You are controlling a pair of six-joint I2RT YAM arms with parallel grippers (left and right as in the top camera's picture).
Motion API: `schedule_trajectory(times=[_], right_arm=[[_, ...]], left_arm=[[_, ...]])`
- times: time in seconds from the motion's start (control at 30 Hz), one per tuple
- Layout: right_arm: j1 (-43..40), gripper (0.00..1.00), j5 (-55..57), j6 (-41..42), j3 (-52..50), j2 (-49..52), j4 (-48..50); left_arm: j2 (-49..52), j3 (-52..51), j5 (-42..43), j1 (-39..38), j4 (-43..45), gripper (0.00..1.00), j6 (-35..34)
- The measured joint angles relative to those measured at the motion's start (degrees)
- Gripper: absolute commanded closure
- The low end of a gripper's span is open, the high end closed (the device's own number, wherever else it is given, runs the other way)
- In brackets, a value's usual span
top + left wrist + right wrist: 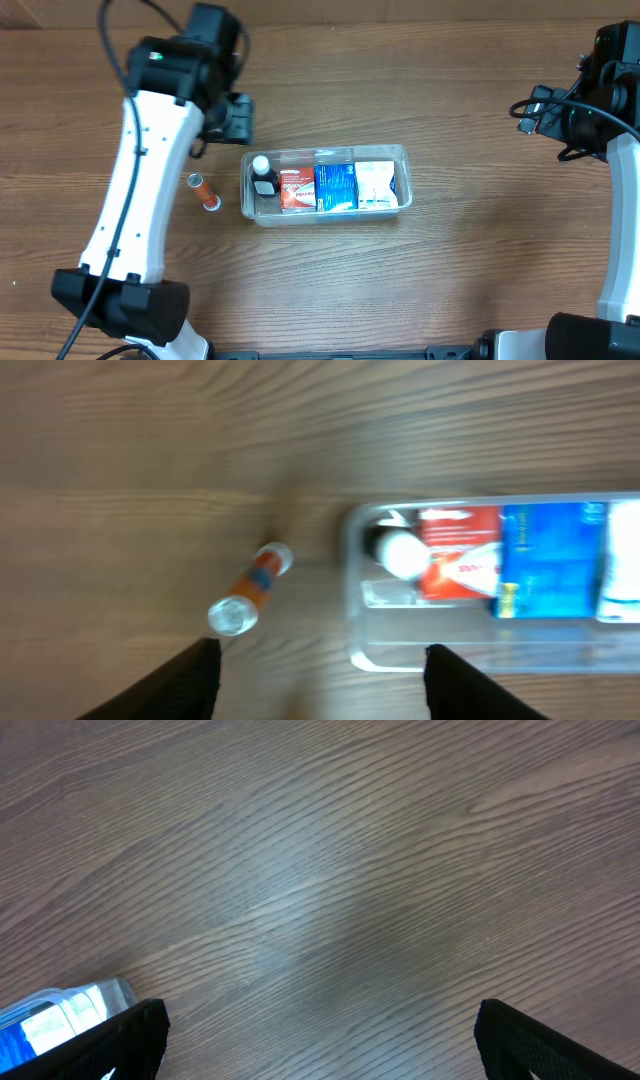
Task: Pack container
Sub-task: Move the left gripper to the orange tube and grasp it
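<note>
The clear plastic container [404, 172] lies in the middle of the wooden table. It holds a dark bottle with a white cap [263, 177], a red box [295, 187], a blue box [335, 185] and a white box [375, 184]. A small orange tube [203, 191] lies on the table to its left. My left gripper [232, 116] is open and empty, up above the tube and the container's left end. The left wrist view shows the tube [250, 588] and the container [360, 600] between the open fingers [318, 670]. My right gripper [540, 112] is open and empty at the far right.
The right wrist view shows bare wood between the open fingers [320, 1030] and a corner of the container [110, 992] at the lower left. Both arm bases stand at the table's front edge.
</note>
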Motion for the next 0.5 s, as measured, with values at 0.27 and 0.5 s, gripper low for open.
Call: schedule_trajectory(times=[0.27,0.5], right_arm=[[0.0,0.0,0.02,-0.02,0.0,0.0,0.02],[-0.02,0.0,0.02,0.0,0.0,0.0,0.0]], left_arm=[[-0.07,-19.56,6.62,15.54,6.19,0.39,0.44],[0.02,-31.45,7.63,15.43,13.97,0.57,0.83]])
